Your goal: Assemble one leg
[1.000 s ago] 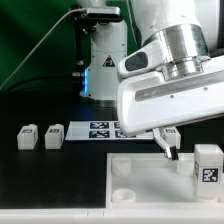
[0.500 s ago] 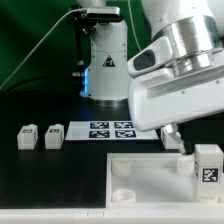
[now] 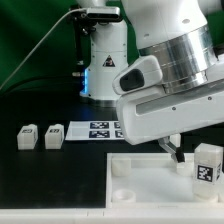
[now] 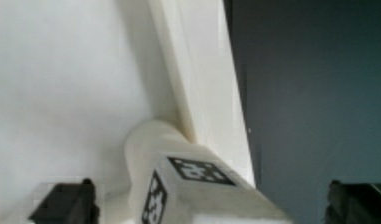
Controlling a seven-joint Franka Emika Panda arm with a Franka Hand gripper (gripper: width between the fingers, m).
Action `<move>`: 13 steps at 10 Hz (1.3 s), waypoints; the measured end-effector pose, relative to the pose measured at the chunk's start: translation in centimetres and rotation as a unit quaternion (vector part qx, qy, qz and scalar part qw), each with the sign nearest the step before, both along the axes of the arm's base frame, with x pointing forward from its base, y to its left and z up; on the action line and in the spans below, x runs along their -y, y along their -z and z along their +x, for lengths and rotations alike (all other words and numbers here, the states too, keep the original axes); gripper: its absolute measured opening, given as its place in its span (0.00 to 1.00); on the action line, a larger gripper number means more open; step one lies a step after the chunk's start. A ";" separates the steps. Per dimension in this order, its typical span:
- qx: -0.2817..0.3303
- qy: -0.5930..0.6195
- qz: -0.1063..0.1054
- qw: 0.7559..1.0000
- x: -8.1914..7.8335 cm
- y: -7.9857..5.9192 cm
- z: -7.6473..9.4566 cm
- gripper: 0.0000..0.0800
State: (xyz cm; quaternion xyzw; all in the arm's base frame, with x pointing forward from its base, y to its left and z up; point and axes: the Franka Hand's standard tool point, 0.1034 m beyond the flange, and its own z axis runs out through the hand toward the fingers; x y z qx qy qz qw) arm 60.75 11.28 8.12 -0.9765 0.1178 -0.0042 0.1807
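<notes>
Exterior view
- Gripper: the gripper [image 3: 176, 152] hangs low over the far edge of the square piece [image 3: 150, 185]. One dark fingertip is just beside the leg. The jaw gap cannot be read from here.
- Leg: the leg [image 3: 207, 163] stands upright at the square piece's end on the exterior view's right, with its tag facing the camera.
- Sockets: a round corner socket [image 3: 122, 170] at the opposite end is open, probably waiting for a leg.
- Spares: a spare leg [image 3: 27, 137] and a second spare leg [image 3: 53, 136] sit side by side on the table [image 3: 50, 175], well apart from the arm.
- Marker board: the marker board [image 3: 100, 130] lies flat behind the square piece.

Wrist view
- Fingers: the two fingertips [image 4: 66, 200] are spread wide apart and clamp nothing.
- Gripper: the gripper [image 4: 210, 205] straddles the square piece's [image 4: 62, 80] raised rim.
- Leg: the tagged leg [image 4: 183, 172] lies between the fingers, nearer one of them, and appears to touch neither.
- Reason: the wide spread looks like a lining-up for a grasp. The leg seems off-centre, so closing now could nudge it.
</notes>
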 end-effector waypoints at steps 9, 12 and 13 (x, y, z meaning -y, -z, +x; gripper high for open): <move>-0.013 0.034 0.002 0.999 0.0 0.3 -0.2 0.40; -0.100 0.296 0.025 0.950 -0.6 0.2 0.2 0.40; -0.134 0.388 0.035 0.911 -1.1 0.2 0.2 0.40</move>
